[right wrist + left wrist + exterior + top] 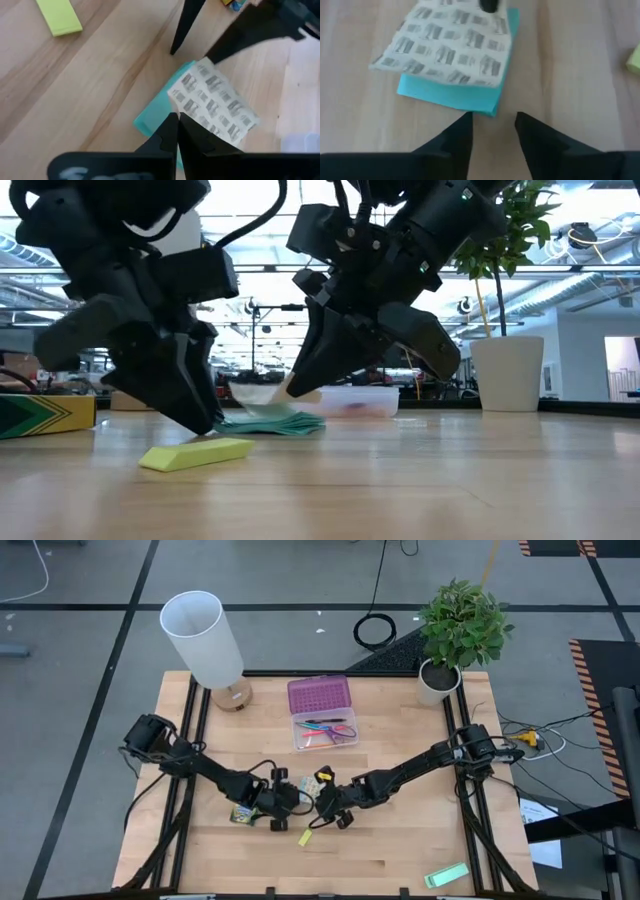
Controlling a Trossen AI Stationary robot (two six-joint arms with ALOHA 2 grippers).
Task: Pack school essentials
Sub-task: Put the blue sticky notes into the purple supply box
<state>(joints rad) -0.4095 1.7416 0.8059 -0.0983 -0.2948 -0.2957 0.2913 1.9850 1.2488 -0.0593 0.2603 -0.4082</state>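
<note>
On the left of the wooden table (390, 850) stands a white lamp (205, 640) near the back edge. The left arm reaches in from the left side, its left gripper (492, 125) low over the table's middle with its two fingers parted and nothing between them, just short of the small teal-edged packet (455, 65). Beside that arm, partly under it, lies the yellow-green crayon box (241, 815). The packet lies flat on the wood between the two grippers, its printed white sheet lifted off the teal layer at one corner. In front of it rests the tiny yellow block (305, 838), apart from both grippers. Behind the middle sits the open case (322, 715), purple lid up, holding the scissors and pencils. The right gripper (177, 125) comes from the right side, its fingers pinched together on the edge of the packet. Farther right, a potted plant (455, 635) stands at the back corner, and a pale green flat block (446, 875) lies near the front right edge.
</note>
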